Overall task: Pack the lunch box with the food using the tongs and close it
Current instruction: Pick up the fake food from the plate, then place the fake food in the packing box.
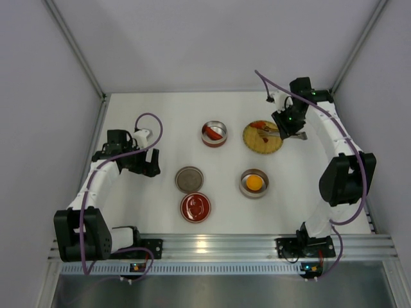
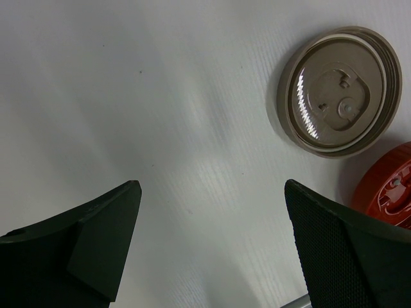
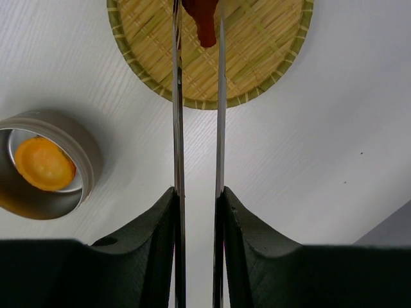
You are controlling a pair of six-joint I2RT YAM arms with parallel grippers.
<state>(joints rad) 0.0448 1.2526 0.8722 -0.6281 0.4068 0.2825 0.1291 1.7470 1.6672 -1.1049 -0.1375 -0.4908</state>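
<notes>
Silver tongs (image 3: 178,128) sit clamped in the right gripper (image 3: 198,200), which squeezes both arms so the tips close round a red piece (image 3: 204,22) over the bamboo plate (image 3: 270,58), prob. the pick-up step. Orange piece (image 3: 43,163) lies in a metal bowl (image 3: 90,160) nearby. Left gripper (image 2: 212,212) hangs wide open w/ nothing in it, near the tan lid (image 2: 340,90), likely waiting for the closing step.

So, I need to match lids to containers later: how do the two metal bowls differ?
The far bowl has a red outer wall and holds red pieces; the near bowl has a tan wall and holds one orange piece. The far bowl sits beside the woven plate, the near bowl in front of it. Both are round, metal-lined, uncovered.
</notes>
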